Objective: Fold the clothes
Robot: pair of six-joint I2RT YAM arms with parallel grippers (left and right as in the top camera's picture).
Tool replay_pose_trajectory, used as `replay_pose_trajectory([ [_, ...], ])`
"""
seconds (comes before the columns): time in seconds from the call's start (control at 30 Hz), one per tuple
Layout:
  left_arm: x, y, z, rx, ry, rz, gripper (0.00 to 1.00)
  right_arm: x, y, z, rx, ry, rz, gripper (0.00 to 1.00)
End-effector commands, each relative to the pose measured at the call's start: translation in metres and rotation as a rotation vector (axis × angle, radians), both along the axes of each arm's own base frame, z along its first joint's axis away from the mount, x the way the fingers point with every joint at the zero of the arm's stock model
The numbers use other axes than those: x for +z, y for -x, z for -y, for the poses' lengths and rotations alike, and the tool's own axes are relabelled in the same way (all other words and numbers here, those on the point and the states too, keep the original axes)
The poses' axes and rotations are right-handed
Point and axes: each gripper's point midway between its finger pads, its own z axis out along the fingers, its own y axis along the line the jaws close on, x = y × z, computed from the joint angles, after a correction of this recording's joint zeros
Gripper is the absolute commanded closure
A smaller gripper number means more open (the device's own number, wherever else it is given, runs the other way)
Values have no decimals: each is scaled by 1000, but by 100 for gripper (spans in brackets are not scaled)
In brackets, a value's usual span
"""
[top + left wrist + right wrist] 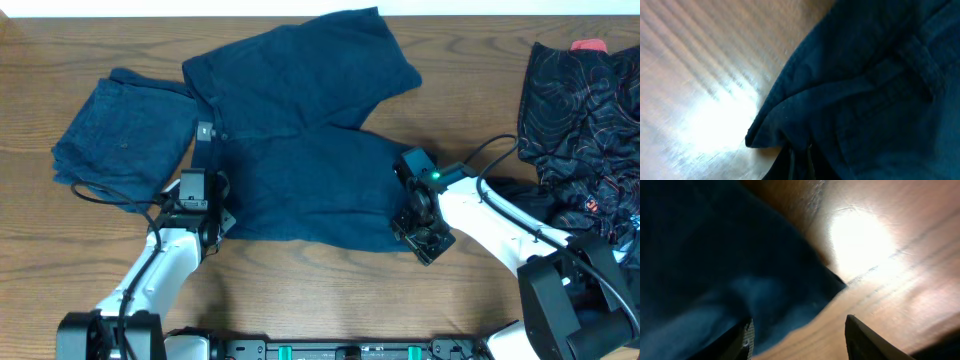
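Near the desk's (pixel 310 290) front edge, the left hand (pixel 212 208) was closed on the left corner of the navy shorts (pixel 300 130). The right hand (pixel 415 225) stood partly open around their right corner. The shorts lay spread mid-desk. Farther back, a folded blue garment (pixel 115 140) sat by the left edge, and patterned clothes (pixel 580 110) lay in the far right corner.

This is looking like a robotics lab: a left arm (pixel 150 268) and a right arm (pixel 495 222) are rising from a mounting rail (pixel 340 351) at the near edge of a wooden table (pixel 330 290), with a black cable (pixel 490 150) trailing and a green status light (pixel 435 177) glowing. Clothes are waiting at both sides, a folded blue stack (pixel 115 140) and a patterned black pile (pixel 585 110).
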Motion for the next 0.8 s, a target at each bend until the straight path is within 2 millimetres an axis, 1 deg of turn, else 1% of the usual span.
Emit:
replay_pose_trajectory([
  [0.0, 4, 8, -1, -64, -24, -18, 94, -4, 7, -7, -21, -28, -5, 44],
  [0.13, 13, 8, -1, -94, -34, 1, 93, -8, 10, -5, -32, -23, -11, 43],
  [0.2, 15, 8, -1, -93, -34, 8, 94, -9, 8, -4, -32, -22, 0, 44],
  [0.23, 16, 9, -1, -94, -34, 8, 94, -9, 6, -4, -36, -16, 8, 46],
  [0.27, 16, 9, -1, -95, -31, 7, 94, -10, 5, -2, -43, -5, 17, 50],
  [0.3, 16, 10, 1, -98, -22, 5, 94, -11, 2, 1, -45, 12, 31, 59],
  [0.37, 15, 11, 6, -127, 1, 0, 94, -12, -4, 8, -44, 55, 65, 79],
  [0.4, 15, 11, 9, -141, 14, -3, 94, -12, -7, 13, -45, 78, 76, 94],
  [0.43, 14, 12, 12, -161, 27, -5, 94, -12, -8, 16, -43, 93, 84, 99],
  [0.5, 14, 12, 17, -200, 44, -8, 94, -12, -14, 25, -3, 127, 109, 99],
  [0.6, 15, 15, 27, -257, 91, -20, 94, -5, -27, 44, 92, 176, 159, 99],
  [0.7, 23, 17, 39, -336, 135, -27, 94, 13, -45, 63, 142, 202, 221, 99],
  [0.77, 30, 18, 42, -366, 146, -26, 94, 30, -58, 76, 174, 211, 281, 99],
])
